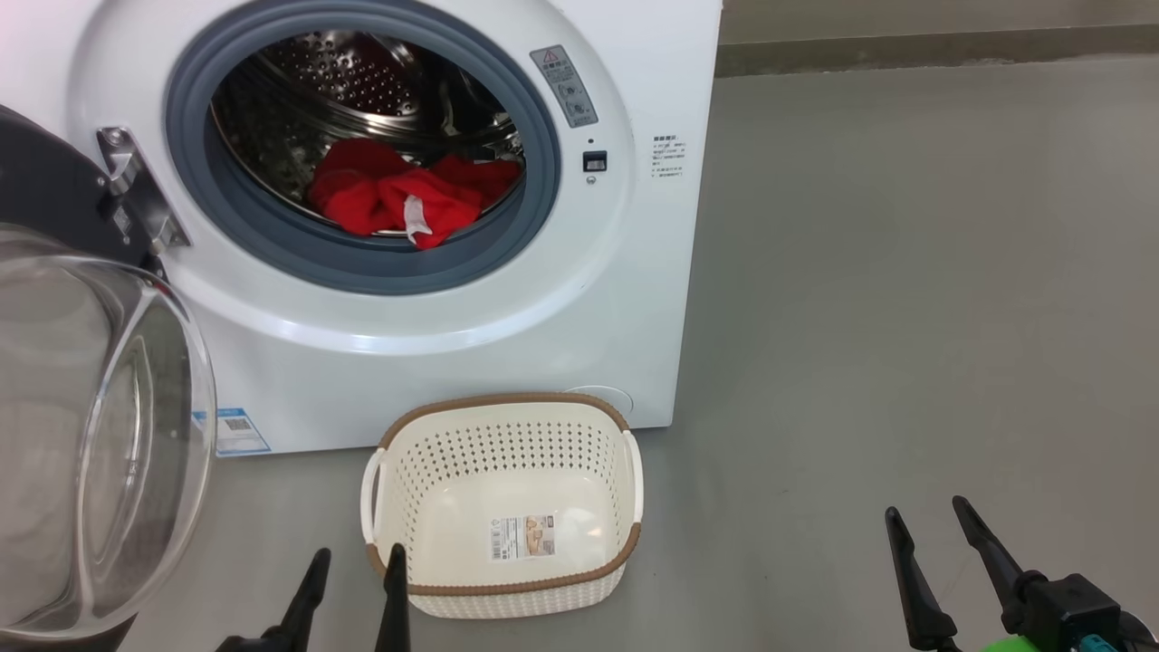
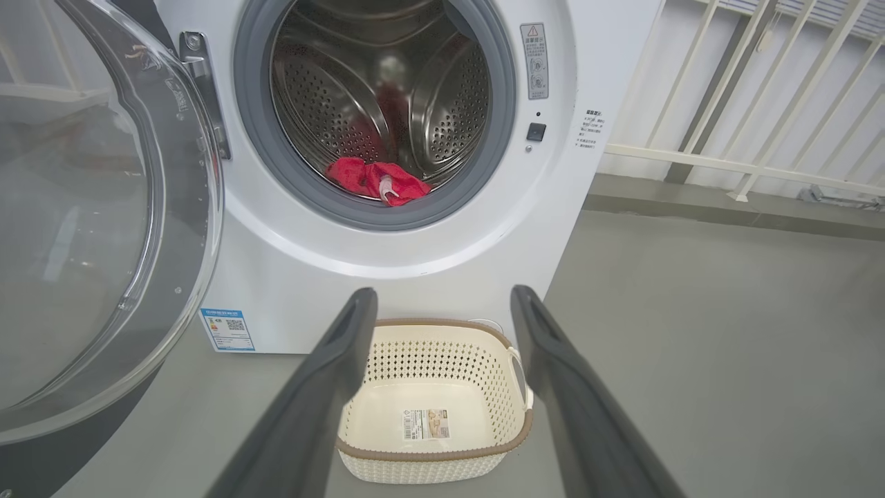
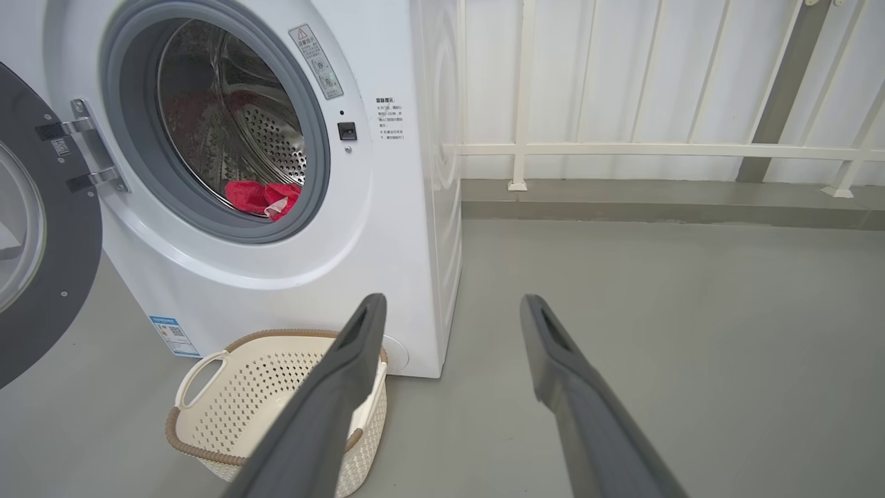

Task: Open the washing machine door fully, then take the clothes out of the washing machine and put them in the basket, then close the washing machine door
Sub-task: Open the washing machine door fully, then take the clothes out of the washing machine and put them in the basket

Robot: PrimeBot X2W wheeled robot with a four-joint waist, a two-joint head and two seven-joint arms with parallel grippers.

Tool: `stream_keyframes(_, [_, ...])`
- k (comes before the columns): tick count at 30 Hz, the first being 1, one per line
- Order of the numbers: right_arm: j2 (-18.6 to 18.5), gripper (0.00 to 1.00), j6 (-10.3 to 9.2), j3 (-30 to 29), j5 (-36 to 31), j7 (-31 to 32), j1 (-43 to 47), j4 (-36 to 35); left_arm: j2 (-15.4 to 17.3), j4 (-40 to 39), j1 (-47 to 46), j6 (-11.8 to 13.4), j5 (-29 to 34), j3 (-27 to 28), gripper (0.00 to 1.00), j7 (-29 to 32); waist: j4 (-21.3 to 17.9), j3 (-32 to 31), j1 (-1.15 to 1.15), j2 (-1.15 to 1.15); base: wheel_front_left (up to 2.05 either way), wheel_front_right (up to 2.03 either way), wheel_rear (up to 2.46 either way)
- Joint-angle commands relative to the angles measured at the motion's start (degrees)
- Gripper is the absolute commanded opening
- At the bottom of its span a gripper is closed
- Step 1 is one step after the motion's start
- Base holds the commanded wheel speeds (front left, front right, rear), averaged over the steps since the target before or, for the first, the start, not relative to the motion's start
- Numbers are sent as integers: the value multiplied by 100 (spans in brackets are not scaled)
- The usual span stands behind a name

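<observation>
**Head view.** The washing machine door [image 1: 100, 435] stands swung out to the left of the washing machine [image 1: 543, 308]. The picture's edge cuts it off, so it is probably, though not certainly, at full swing. The clothes [image 1: 398, 195] lie in a red heap at the front lip of the drum, with a white label hanging toward the grey ring. The basket [image 1: 507, 401] sits empty on the floor [image 1: 905, 317], just before the machine's lower front, toward its right corner. My left tool [image 1: 359, 552] is spread and bare beside the basket's near left corner. My right tool [image 1: 925, 507] is also spread and bare, well apart to the right.

**Left wrist view.** My left tool [image 2: 444, 294] points over the basket toward the heap. I judge the step in hand to be the reach into the drum. I should enter above the grey ring, keep clear of the door, and close on the bulk of the cloth rather than the label.

**Right wrist view.** My right tool [image 3: 453, 297] aims past the machine's right front corner, with the clothes [image 3: 263, 197] low in the drum. I should lift high enough that trailing fabric clears the ring, then release over the basket's middle.
</observation>
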Motion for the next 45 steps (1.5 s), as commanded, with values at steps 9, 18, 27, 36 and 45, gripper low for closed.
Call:
stream_keyframes(9, [-75, 100, 2, 166, 73, -37, -93, -140, 101, -49, -163, -42, 6, 140, 100, -79, 14, 17, 0, 0, 0, 0, 0])
stream_keyframes(18, [-75, 100, 2, 172, 72, -37, -94, -127, 122, -17, -172, -18, 19, 95, 100, -139, 18, 19, 0, 0, 1, -1, 0])
stream_keyframes(27, [-75, 100, 2, 187, 59, -37, -101, -118, 155, -50, -189, -34, -36, 69, 100, -139, 29, 17, 0, 0, 79, -79, 0])
stream_keyframes(36, [-75, 100, 2, 205, 72, -37, -98, -100, 220, -44, -202, 17, -14, 53, 100, -116, 31, 16, 0, 0, 164, -164, 0])
stream_keyframes(45, [-75, 100, 2, 230, 74, -37, -112, -93, 255, 10, -227, 46, -35, 68, 100, -151, 28, 20, 0, 0, 71, -71, 0])
